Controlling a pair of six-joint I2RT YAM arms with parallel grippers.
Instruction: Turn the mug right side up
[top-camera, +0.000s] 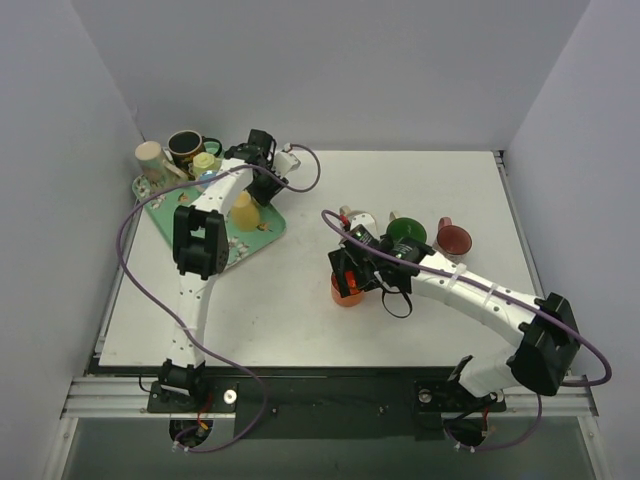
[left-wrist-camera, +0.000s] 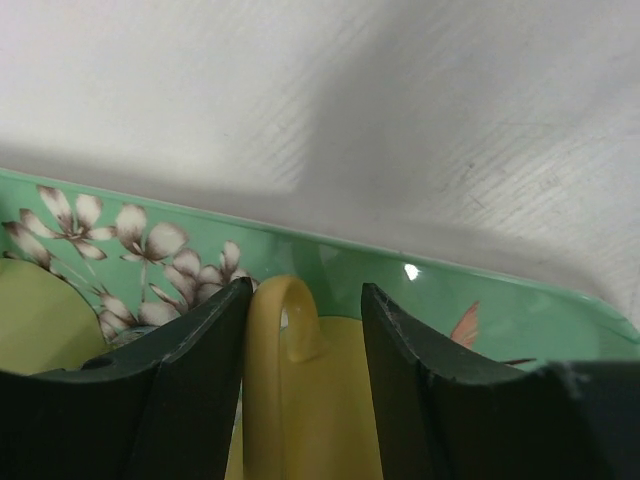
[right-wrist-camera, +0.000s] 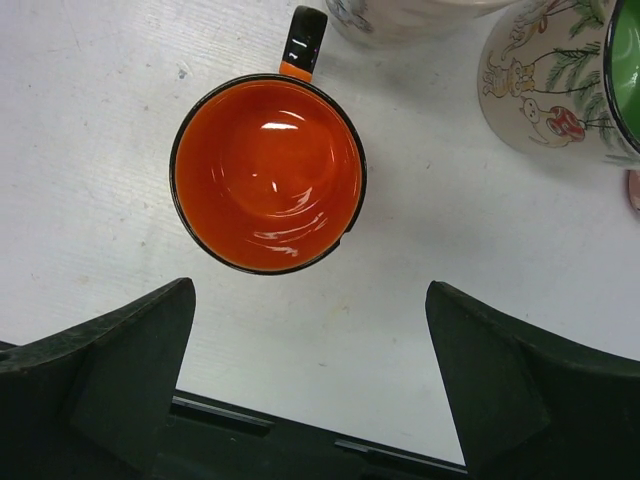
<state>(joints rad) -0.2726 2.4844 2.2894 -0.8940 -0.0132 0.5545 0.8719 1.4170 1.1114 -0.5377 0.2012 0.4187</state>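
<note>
From above, the yellow mug (top-camera: 243, 212) sits on the green floral tray (top-camera: 262, 238) at the far left of the surface (top-camera: 300, 320); we judge it inverted, since it shows a closed, tapering body and no mouth. The left tool (top-camera: 262, 186) hangs just beside it. A beige cup (top-camera: 150, 155), a dark mug (top-camera: 185, 148) and a pale green cup (top-camera: 205, 162) crowd the tray's far end, near enough that a wide swing during the flip could knock them. The right tool (top-camera: 350, 268) hovers over the orange mug (top-camera: 347, 292), well apart from the tray, with a green-lined mug (top-camera: 405, 230) and a red mug (top-camera: 453, 240) beyond it.

At the left wrist, the tool's fingers stand apart and straddle the yellow handle (left-wrist-camera: 285, 310); one finger (left-wrist-camera: 200, 340) looks to touch it while a gap shows on the other side, so nothing is clamped. We should centre on the loop, close firmly, and lift clear of the tray rim (left-wrist-camera: 420, 275) before rolling the wrist; a handle hold lets the body swing.

At the right wrist, the fingers are spread wide and hold nothing; the orange mug stands mouth up and needs no turning.
</note>
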